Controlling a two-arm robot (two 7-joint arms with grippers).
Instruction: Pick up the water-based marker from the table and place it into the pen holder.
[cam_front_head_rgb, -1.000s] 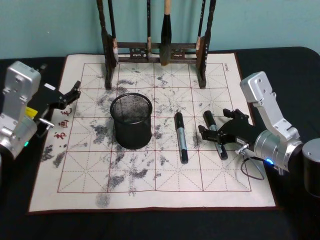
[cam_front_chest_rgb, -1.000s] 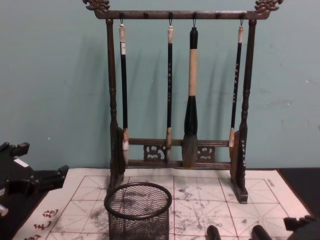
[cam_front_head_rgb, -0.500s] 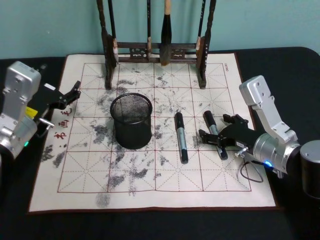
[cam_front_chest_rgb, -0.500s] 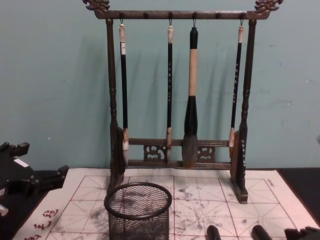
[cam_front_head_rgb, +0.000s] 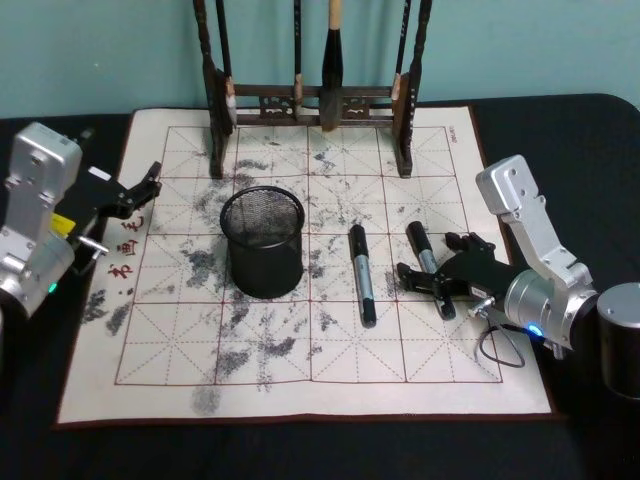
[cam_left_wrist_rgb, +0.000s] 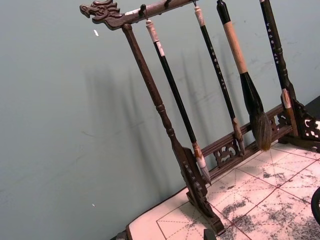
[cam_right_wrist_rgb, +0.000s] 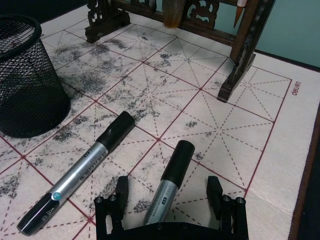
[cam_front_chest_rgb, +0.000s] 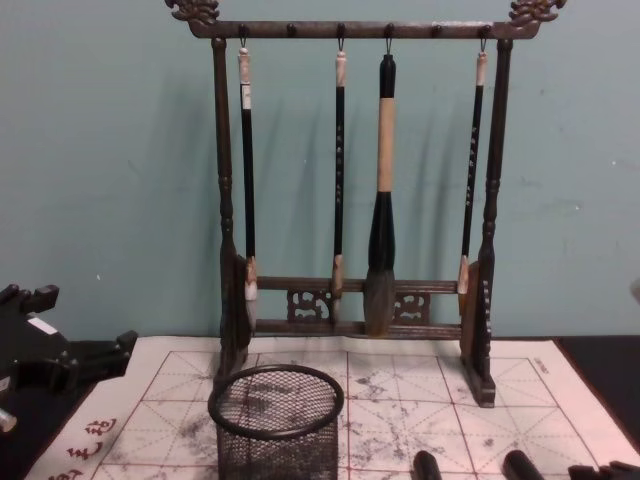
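Black-capped, with a silvery-grey barrel carrying small print, the water-based marker (cam_right_wrist_rgb: 169, 184) lies flat on the ink-smudged grid mat (cam_front_head_rgb: 300, 372), toward the mat's right side, its cap end pointing toward the wooden brush rack (cam_front_chest_rgb: 225, 200) at the back. A second marker (cam_front_head_rgb: 361, 274) of the same kind lies just to its left, roughly parallel, and beyond that stands the pen holder (cam_front_head_rgb: 262, 243), a round black wire-mesh cup, upright, well apart from both markers. The right gripper (cam_front_head_rgb: 430, 258) sits low over the mat at the water-based marker's rear half, its fingers (cam_right_wrist_rgb: 120, 192) spread wide, one on each side of the barrel. In the right wrist view bare mat shows between each finger and the marker, so nothing is held and nothing is touched. The marker's rear end passes under the gripper body and is hidden there. The left gripper (cam_front_head_rgb: 140, 190) is parked at the mat's left edge beside the red characters, its fingers apart and holding nothing.
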